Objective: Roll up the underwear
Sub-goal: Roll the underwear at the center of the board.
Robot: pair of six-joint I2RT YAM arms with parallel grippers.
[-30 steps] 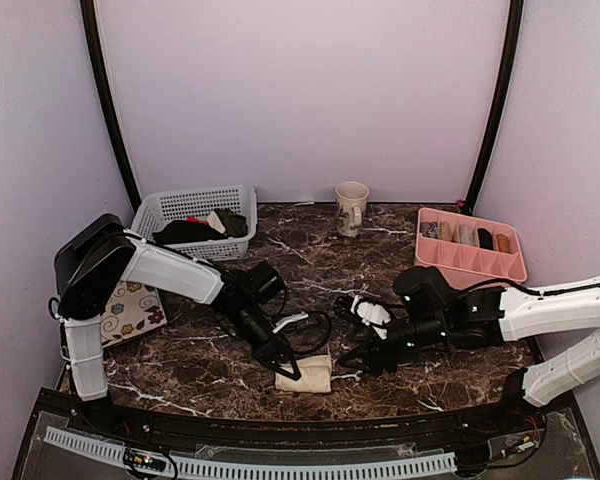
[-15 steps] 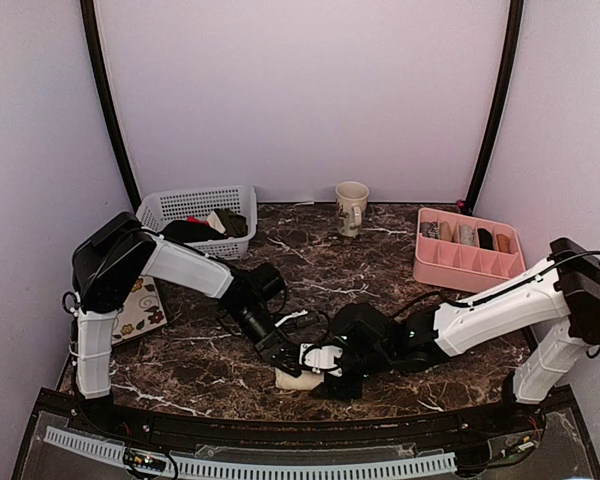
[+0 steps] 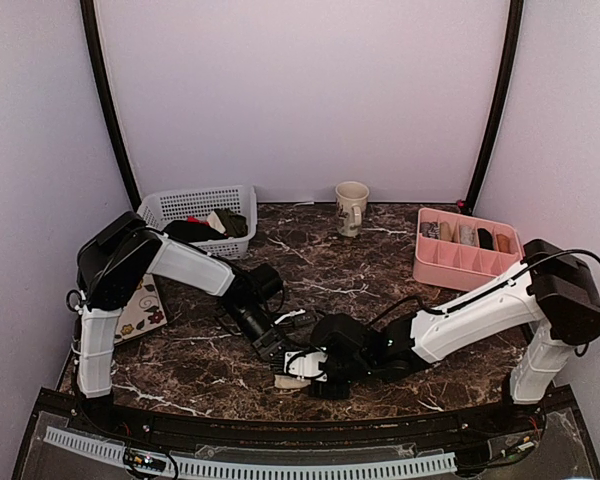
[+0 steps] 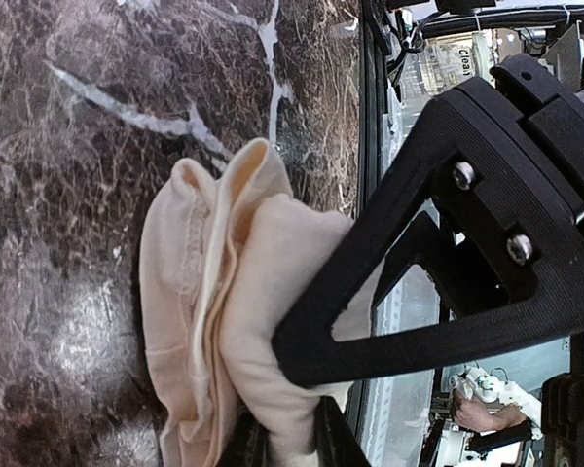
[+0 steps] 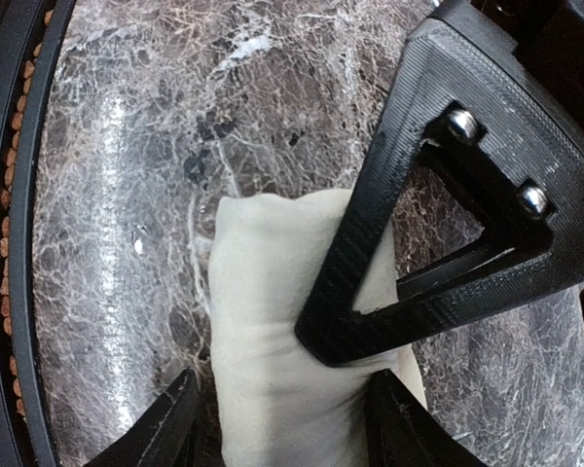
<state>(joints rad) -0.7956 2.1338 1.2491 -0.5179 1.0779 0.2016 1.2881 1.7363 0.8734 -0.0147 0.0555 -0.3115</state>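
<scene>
The underwear is a cream cloth bundled into a short roll near the table's front edge. In the left wrist view the underwear shows folded layers, and my left gripper is shut on a fold of it at the bottom. My left gripper reaches the roll from the back left. My right gripper comes in from the right. In the right wrist view the underwear lies between my right gripper's spread fingers. Its jaws stand open around the roll. The other arm's black finger crosses the cloth in each wrist view.
A white basket with dark garments stands at the back left, a mug at the back middle, and a pink divided tray at the back right. A floral tile lies at the left. The front rail runs just below the roll.
My right arm has swung left from the table's right half to the roll, and its jaws now straddle it. The left gripper has kept its hold, shifting slightly back.
</scene>
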